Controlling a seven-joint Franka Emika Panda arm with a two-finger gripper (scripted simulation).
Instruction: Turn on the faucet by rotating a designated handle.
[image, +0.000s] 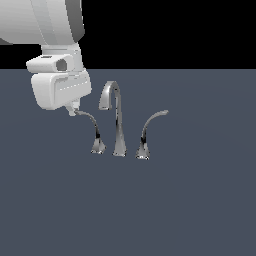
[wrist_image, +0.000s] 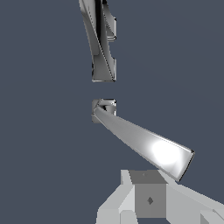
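On the exterior view's left, the gripper (image: 73, 109) hangs right at the tip of the handle (image: 93, 128), the slim chrome lever sweeping leftward. Contact looks likely, though how wide the fingers stand, I cannot tell. In the wrist view the lever's arm (wrist_image: 144, 142) runs just past one finger (wrist_image: 146, 194). Moving right, the gooseneck spout (image: 116, 120) stands tall, then the mirror-image lever (image: 149, 130). My read: approach done, rotation yet to come.
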